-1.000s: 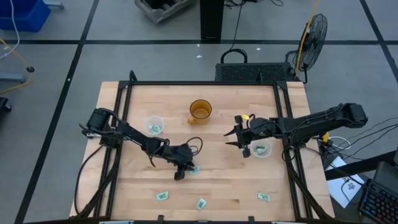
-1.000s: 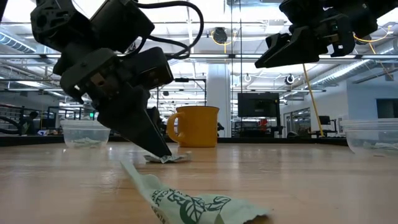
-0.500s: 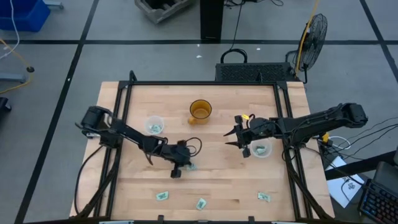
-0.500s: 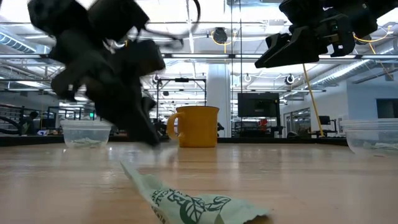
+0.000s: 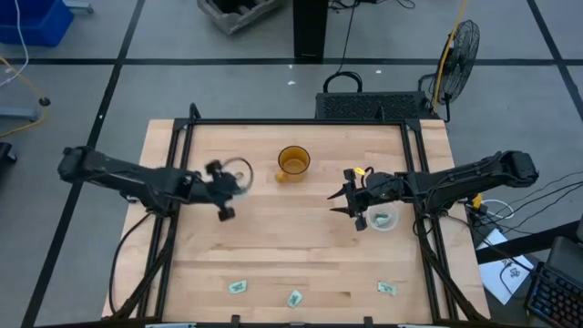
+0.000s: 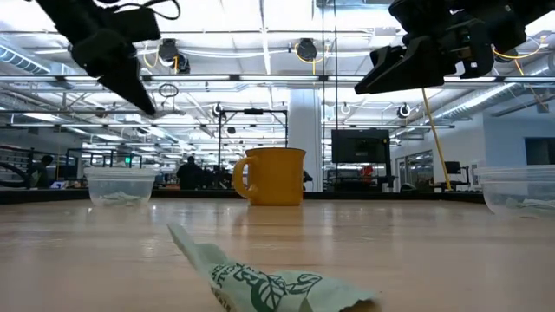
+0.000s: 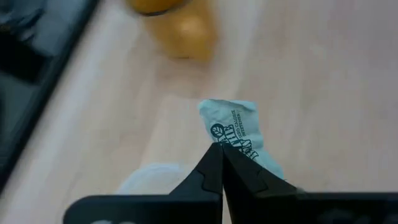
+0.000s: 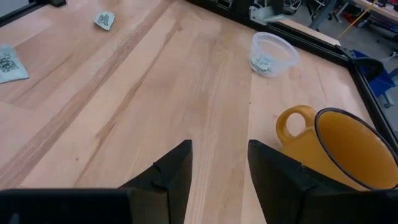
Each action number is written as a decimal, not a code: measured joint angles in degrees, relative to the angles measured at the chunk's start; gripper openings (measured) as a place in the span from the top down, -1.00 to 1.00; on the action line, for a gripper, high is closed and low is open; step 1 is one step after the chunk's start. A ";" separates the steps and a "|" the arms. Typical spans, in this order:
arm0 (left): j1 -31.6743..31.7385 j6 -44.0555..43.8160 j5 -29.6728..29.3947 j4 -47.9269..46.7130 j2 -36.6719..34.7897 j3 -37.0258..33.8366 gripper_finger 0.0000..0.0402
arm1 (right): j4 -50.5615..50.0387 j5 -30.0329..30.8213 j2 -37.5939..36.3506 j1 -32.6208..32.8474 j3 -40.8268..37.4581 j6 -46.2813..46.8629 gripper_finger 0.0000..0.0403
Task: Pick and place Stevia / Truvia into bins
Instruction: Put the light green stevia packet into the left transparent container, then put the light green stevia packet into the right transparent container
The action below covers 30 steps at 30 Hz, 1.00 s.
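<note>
High view: L gripper (image 5: 224,189) sits at the rim of the L cup (image 5: 235,175), arm stretched in from the table's left edge. Reads as a carry-to-bin pose, placed so the load can fall inside the rim. R gripper (image 5: 351,202) waits near table centre, just beside the R cup (image 5: 383,220), which already has sachets in it; parked there it stays out of the L arm's way. Amber mug (image 5: 293,162) stands between the two cups, toward the back; not a bin. Three loose sachets lie along the front edge: (image 5: 238,288), (image 5: 295,298), (image 5: 387,289).

Low view: L gripper is up high over the L cup, well off the wood, so clearance above the rim looks ok. R gripper hangs in the air too, nothing in it. One crumpled sachet lies on the table close to this camera.

L wrist view: fingers (image 7: 211,171) pressed together, pinching a pale green sachet (image 7: 239,134) by one edge; most of it sticks out past the tips. Edge pinch suits thin paper and should let it drop clean on release. Cup rim shows blurred near the tips.

R wrist view: fingers (image 8: 174,171) spread apart, empty. Mug close ahead, L cup farther off w/ sachets inside.

Judgement: release over L cup is next.
</note>
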 joint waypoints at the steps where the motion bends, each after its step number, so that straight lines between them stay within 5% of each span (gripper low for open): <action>1: 0.75 -1.42 -0.37 -1.80 -1.47 0.04 0.97 | 0.00 0.01 0.00 0.00 0.00 0.00 0.26; 8: 6.01 -6.60 -0.09 -10.58 -3.47 -2.67 0.97 | 0.44 -0.01 0.00 0.00 0.00 0.00 0.27; 17: 10.76 -10.68 4.17 -4.13 0.04 -10.54 0.98 | 0.50 0.01 0.00 0.00 0.00 0.04 0.26; 30: 14.03 -9.80 4.42 0.31 0.89 -12.76 0.70 | 0.88 0.01 0.00 0.00 0.00 0.02 0.26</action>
